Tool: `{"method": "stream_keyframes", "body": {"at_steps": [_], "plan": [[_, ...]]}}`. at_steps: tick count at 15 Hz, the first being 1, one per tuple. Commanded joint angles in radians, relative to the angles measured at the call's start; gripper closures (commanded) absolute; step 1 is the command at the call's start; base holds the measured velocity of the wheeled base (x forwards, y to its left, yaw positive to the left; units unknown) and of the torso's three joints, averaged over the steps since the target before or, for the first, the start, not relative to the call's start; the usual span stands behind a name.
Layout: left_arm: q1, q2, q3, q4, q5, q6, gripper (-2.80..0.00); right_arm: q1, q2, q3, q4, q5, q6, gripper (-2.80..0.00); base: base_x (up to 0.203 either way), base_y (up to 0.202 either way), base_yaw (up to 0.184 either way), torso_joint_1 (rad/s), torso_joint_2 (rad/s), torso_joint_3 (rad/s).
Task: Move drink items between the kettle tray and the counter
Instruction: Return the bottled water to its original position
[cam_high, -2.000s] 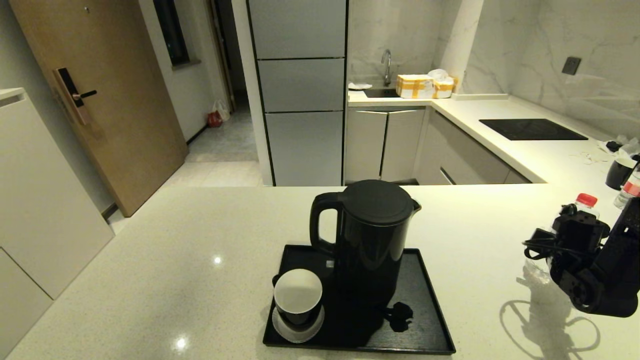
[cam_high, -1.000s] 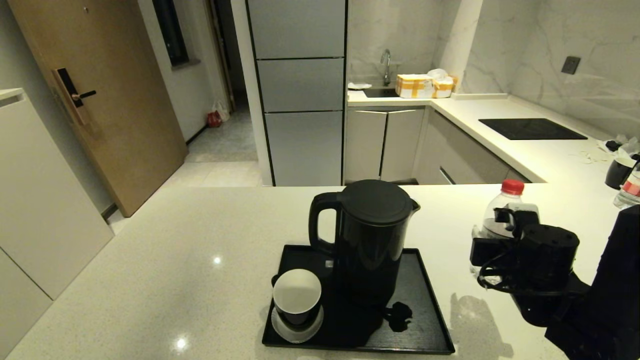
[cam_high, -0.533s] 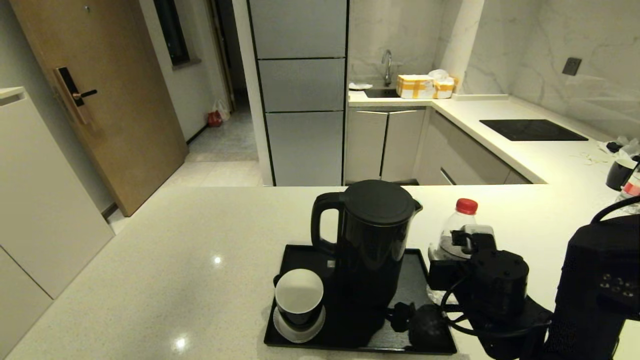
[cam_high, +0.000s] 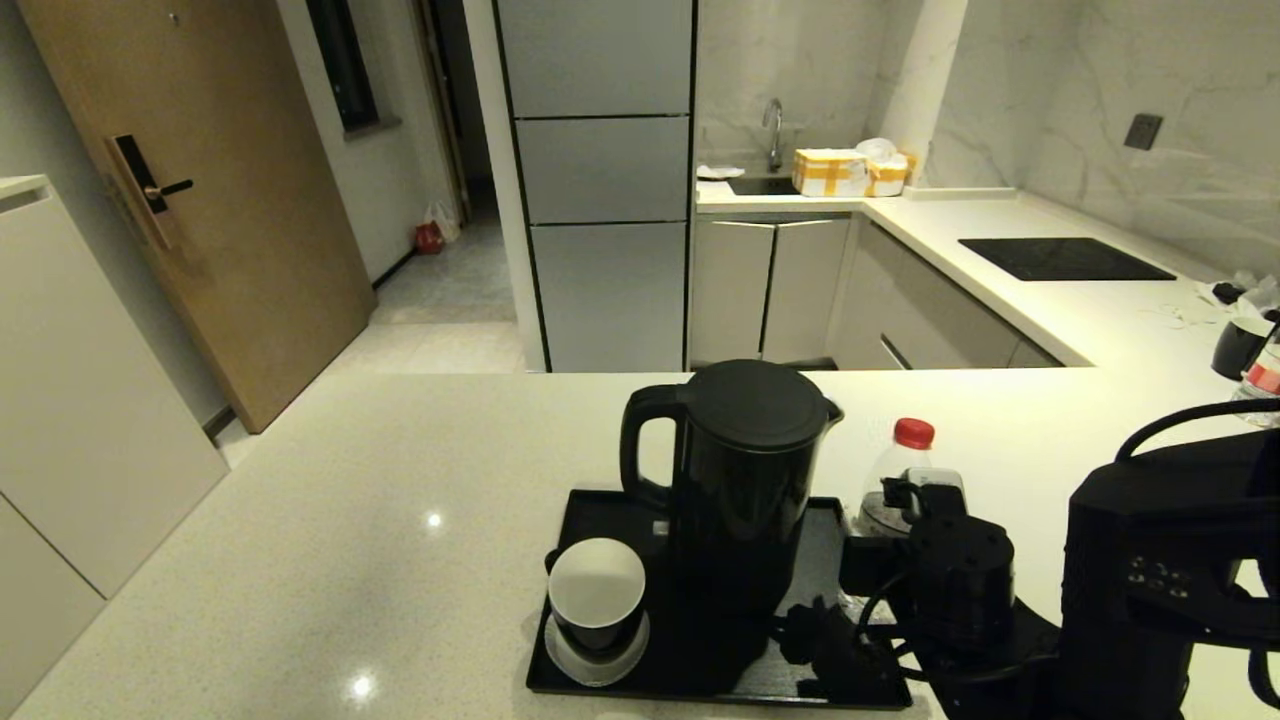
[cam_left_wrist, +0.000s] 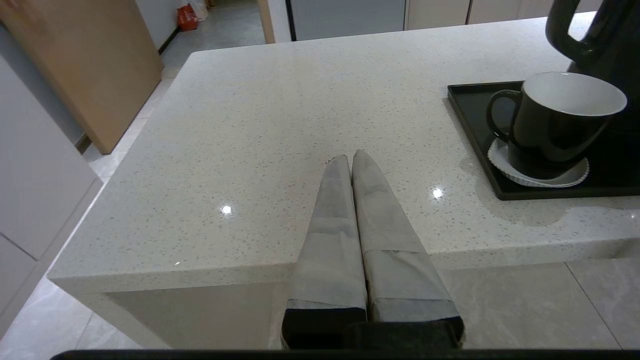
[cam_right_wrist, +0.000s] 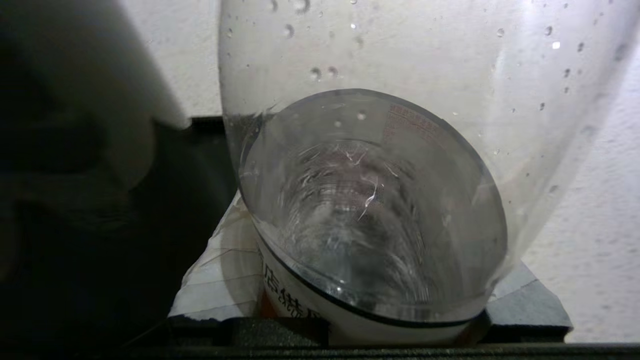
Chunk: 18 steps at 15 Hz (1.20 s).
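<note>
1. Water bottle (cam_high: 900, 470), clear with a red cap: upright, held by the right gripper (cam_high: 905, 520) at the right edge of the kettle tray (cam_high: 600, 505), just right of the kettle (cam_high: 745, 480).
2. Right wrist view: the bottle (cam_right_wrist: 370, 200) fills the frame. Pads (cam_right_wrist: 220, 280) press its labelled body from both sides, jaws about half open around it. Tray rim and counter show behind it; whether the base is down on anything is hidden.
3. Kettle: black, lid on, standing on the tray, handle to the left in the head view.
4. Cup (cam_high: 596, 592): black, white inside, on a white saucer (cam_high: 598, 655) at the tray's front-left corner, touching or nearly touching the kettle side; empty as far as visible.
5. Black cord plug (cam_high: 800, 635) lies on the tray, front right of the kettle, partly covered by the right arm.
6. Left gripper (cam_left_wrist: 351, 159): fingers pressed together, holding nothing, parked low at the near edge of the counter (cam_high: 300, 520), well left of the tray.
7. Far right on the counter: another dark cup (cam_high: 1238, 347) and a second bottle (cam_high: 1262, 385), cut off by the frame edge.
</note>
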Motion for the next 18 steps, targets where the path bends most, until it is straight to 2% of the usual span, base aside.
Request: {"method": "stream_keyframes", "body": {"at_steps": [1, 8, 18], "plan": [[0.0, 0.0, 0.0, 0.0, 0.0, 0.001, 0.0, 0.002, 0.036, -0.015, -0.008, -0.003, 0.015, 0.0, 0.0, 0.0, 0.0, 0.0, 0.0, 0.0], [0.0, 0.0, 0.0, 0.0, 0.0, 0.001, 0.0, 0.06, 0.039, -0.048, -0.008, -0.003, 0.005, 0.0, 0.0, 0.0, 0.0, 0.0, 0.0, 0.0], [0.0, 0.0, 0.0, 0.0, 0.0, 0.001, 0.0, 0.083, 0.056, 0.009, -0.008, -0.023, 0.04, 0.0, 0.0, 0.0, 0.0, 0.0, 0.0, 0.0]]}}
